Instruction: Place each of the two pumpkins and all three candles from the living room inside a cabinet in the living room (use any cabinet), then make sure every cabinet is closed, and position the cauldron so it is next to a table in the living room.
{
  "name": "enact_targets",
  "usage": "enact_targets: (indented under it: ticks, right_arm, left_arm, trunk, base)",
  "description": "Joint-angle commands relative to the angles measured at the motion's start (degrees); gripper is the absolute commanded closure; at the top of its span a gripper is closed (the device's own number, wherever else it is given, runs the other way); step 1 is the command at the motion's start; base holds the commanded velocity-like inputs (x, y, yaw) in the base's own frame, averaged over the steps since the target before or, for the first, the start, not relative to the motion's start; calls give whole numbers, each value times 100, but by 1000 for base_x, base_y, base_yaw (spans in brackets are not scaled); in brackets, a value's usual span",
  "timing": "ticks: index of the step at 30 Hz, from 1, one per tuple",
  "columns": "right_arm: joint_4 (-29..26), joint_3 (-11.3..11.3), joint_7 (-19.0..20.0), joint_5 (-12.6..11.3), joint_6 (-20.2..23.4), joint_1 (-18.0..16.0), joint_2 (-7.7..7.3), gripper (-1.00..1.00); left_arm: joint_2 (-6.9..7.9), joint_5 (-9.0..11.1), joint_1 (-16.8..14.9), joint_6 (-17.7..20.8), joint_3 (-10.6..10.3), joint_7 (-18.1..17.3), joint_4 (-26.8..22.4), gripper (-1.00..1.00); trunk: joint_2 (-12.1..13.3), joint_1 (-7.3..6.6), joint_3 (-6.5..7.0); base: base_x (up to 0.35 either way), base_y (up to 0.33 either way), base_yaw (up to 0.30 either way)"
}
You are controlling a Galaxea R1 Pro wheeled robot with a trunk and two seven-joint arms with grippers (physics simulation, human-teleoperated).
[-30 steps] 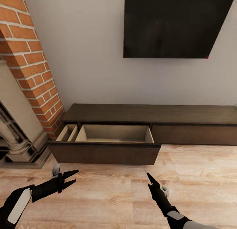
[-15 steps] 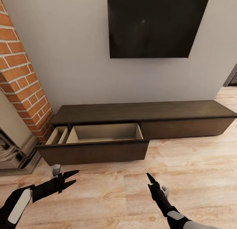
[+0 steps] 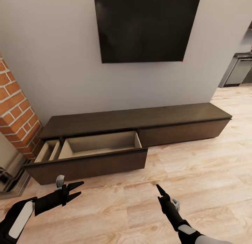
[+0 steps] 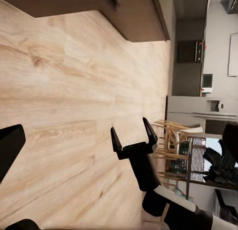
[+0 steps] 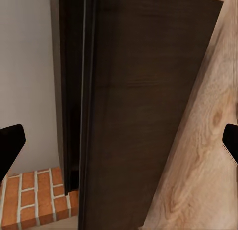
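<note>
The left gripper (image 3: 77, 190) is held spread wide and empty above the wood floor (image 3: 196, 174). Ahead of it, the cabinet (image 3: 140, 119) is seen against the wall, its left drawer (image 3: 94, 146) pulled out. The right gripper (image 3: 158, 190) is held open too, with the drawer front ahead of it.

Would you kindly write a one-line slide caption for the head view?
Both empty grippers, left and right, hover over the wood floor before the low dark cabinet, its left drawer pulled open.
</note>
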Motion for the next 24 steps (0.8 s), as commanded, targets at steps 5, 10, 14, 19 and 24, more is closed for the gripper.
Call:
enact_targets:
  ticks: [5, 10, 14, 19, 24]
  right_arm:
    - [23, 48, 20, -60, 25, -11, 2, -100]
    - [23, 51, 14, -54, 19, -11, 1, -100]
    - [23, 52, 10, -52, 18, -10, 1, -100]
    - [23, 52, 7, -51, -68, -10, 7, -100]
    - [23, 52, 3, -51, -174, -9, 15, -100]
  left_arm:
    - [5, -18, -1, 20, 7, -23, -1, -100]
    - [5, -22, -1, 20, 7, -23, -1, -100]
    - [5, -24, -1, 20, 7, -20, -1, -100]
    - [5, -24, -1, 20, 7, -15, -1, -100]
    - [5, -24, -1, 20, 7, -14, -1, -100]
  trunk:
    - [200, -111, 58]
    - [400, -221, 122]
    - [561, -309, 172]
    - [761, -419, 238]
    - [962, -528, 304]
  base:
    - [0, 0, -239]
    - [0, 0, -243]
    - [0, 0, -243]
    - [0, 0, -247]
    - [0, 0, -249]
